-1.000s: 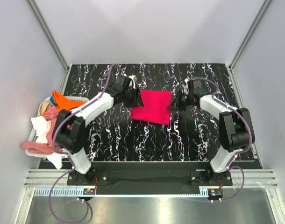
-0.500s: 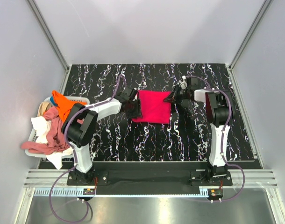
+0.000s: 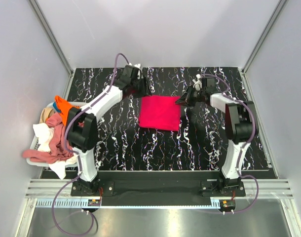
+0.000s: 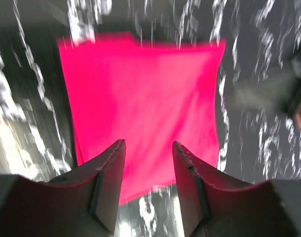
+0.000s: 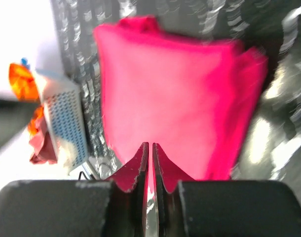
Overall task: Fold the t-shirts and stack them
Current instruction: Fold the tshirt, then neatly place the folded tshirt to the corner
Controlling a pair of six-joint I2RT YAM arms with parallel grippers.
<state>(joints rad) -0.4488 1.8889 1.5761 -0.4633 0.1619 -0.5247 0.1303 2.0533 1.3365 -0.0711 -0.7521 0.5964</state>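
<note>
A bright pinkish-red t-shirt lies folded into a flat rectangle in the middle of the black marbled table. It fills the left wrist view and the right wrist view. My left gripper is open and empty, lifted just beyond the shirt's far left corner; in its own view the gripper frames the shirt's near edge. My right gripper is shut and empty at the shirt's far right corner, not touching the cloth as far as I can tell; it shows in its own view.
A white basket at the table's left edge holds a heap of other t-shirts: orange, dusty pink, white and beige. The basket also shows in the right wrist view. Grey walls close in the table's sides and back.
My left gripper has left the shirt's left edge and moved up toward the far side. My right gripper shifted slightly at the shirt's right corner. The shirt lies flatter and squarer.
</note>
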